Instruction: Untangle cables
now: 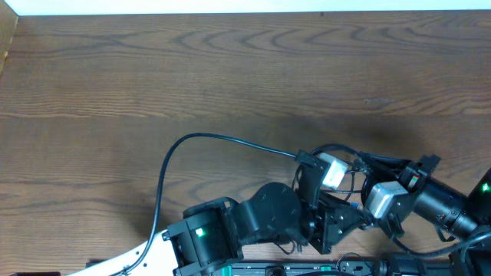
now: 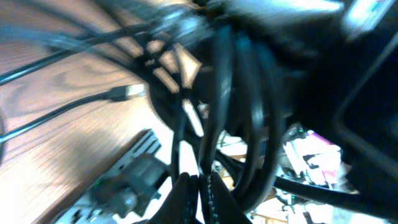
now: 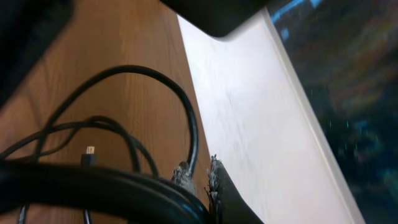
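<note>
1. My left fingers (image 2: 185, 200) are pressed shut; I can't tell whether a cord is caught.
2. My right fingers (image 3: 214, 176) are closed on one of the cables (image 3: 155, 73).
3. The cables are bunched at the bench's (image 1: 230, 69) near edge, toward its right corner.

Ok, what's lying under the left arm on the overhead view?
The thin curving cable is the arm's own, running above the table. Whatever lies below is covered by the left arm; the tangle itself cannot be seen there.

Bare table (image 1: 230, 69) lay open across the frame's upper two thirds. Lower right, both arms (image 1: 261, 215) and looping cables (image 1: 207, 136) crowded together, blocking passage.
</note>
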